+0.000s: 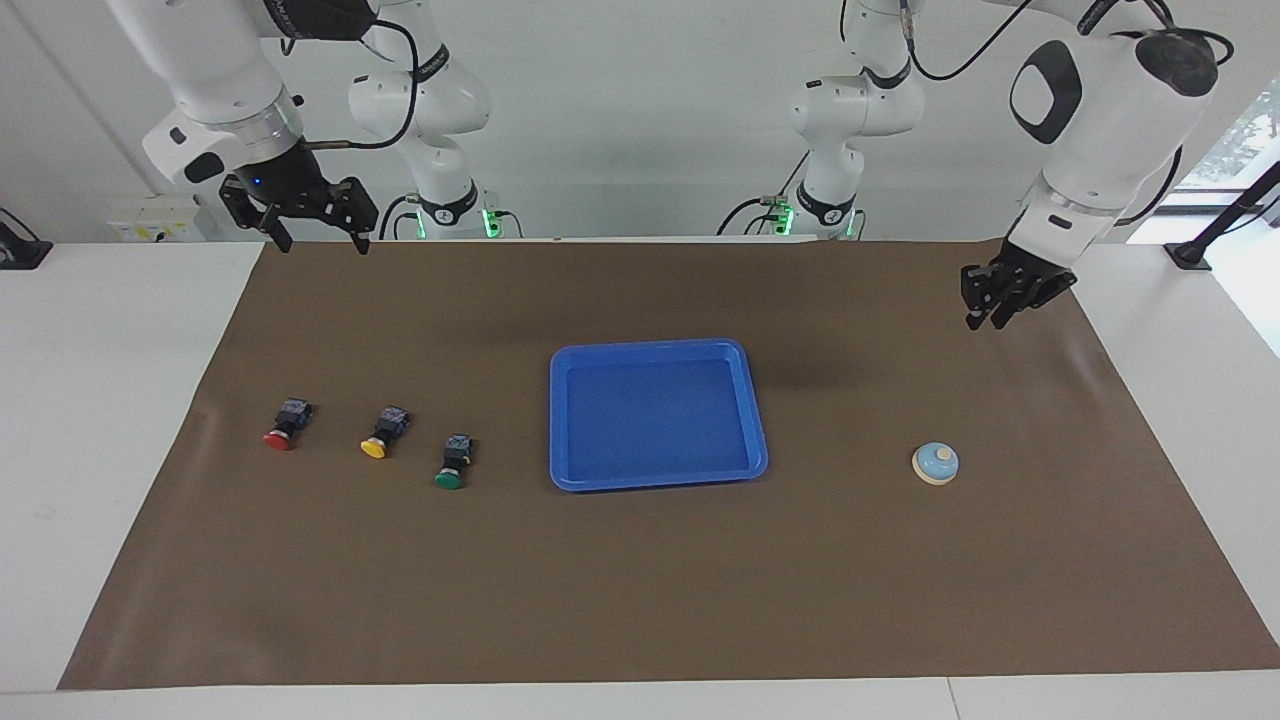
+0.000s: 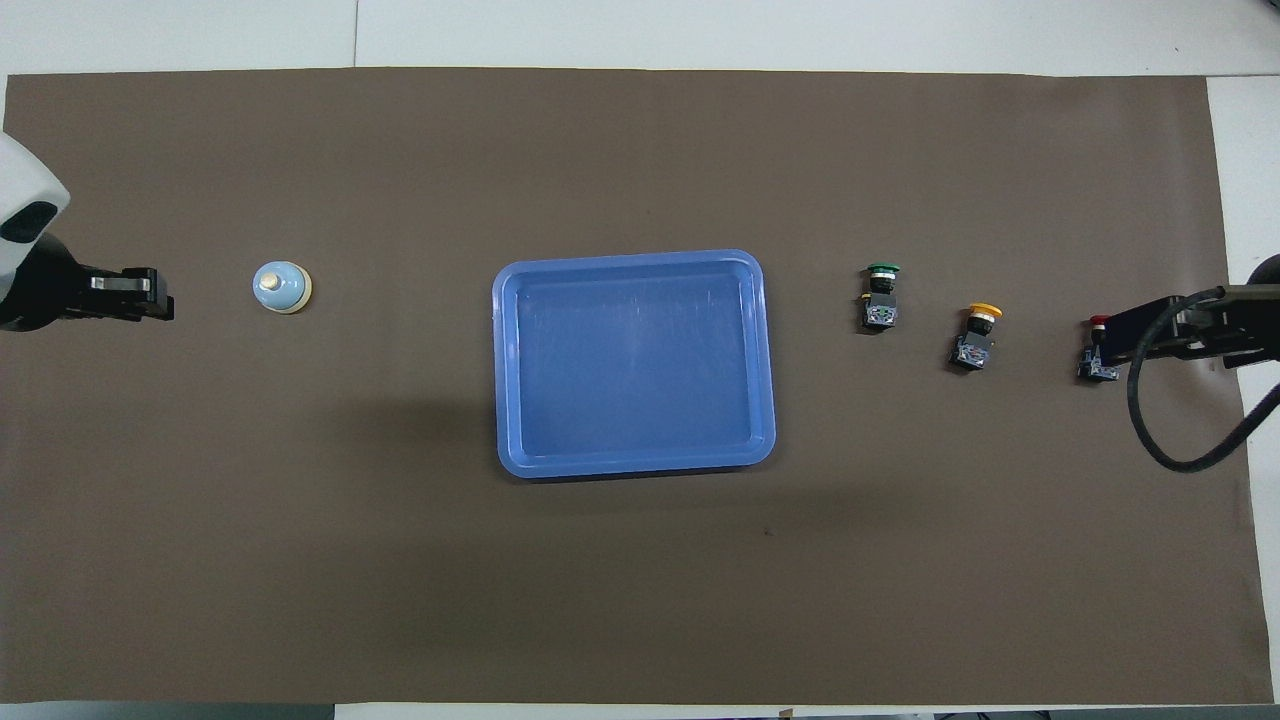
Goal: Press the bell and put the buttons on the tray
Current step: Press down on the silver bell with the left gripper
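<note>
The blue tray (image 1: 655,346) lies mid-table and nothing is in it; it also shows in the overhead view (image 2: 630,258). The bell (image 1: 935,463) (image 2: 281,287) stands toward the left arm's end. The red button (image 1: 282,427), yellow button (image 1: 381,435) and green button (image 1: 453,465) lie on their sides in a row toward the right arm's end. My left gripper (image 1: 985,320) (image 2: 160,296) hangs above the mat, apart from the bell. My right gripper (image 1: 320,243) is open, raised over the mat's end near the red button. In the overhead view it (image 2: 1120,335) partly covers the red button (image 2: 1097,365).
A brown mat (image 1: 640,580) covers most of the white table (image 1: 100,400). The right arm's black cable (image 2: 1170,450) loops over the mat's end near the red button.
</note>
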You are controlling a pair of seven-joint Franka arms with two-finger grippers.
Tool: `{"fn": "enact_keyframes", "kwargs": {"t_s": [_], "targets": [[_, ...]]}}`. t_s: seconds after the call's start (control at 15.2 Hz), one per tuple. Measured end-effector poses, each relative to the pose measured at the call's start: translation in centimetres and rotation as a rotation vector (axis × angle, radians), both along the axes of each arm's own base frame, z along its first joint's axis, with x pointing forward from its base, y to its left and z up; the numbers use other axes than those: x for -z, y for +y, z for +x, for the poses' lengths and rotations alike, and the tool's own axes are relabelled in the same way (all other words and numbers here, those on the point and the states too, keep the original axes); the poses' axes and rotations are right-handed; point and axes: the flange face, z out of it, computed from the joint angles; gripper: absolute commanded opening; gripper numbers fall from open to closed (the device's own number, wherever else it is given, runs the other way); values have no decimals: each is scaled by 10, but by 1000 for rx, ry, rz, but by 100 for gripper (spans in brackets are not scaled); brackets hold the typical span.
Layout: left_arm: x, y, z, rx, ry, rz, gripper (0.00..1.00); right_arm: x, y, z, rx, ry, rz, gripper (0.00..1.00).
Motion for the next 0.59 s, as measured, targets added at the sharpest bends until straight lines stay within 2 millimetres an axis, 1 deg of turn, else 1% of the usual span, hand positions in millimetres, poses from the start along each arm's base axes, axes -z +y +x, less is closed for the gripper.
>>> {"fn": "enact_keyframes", "kwargs": {"t_s": [0.26,0.4,0.46,0.59], "targets": [[70,1,38,-14,-14,0,0,0,0,0,0,0,0,100],[103,1,53,-16,-11,1,0,0,0,0,0,0,0,100],[114,1,59,-17,-11,1,0,0,0,0,0,0,0,100],[130,1,66,-18,-12,1,0,0,0,0,0,0,0,100]]}}
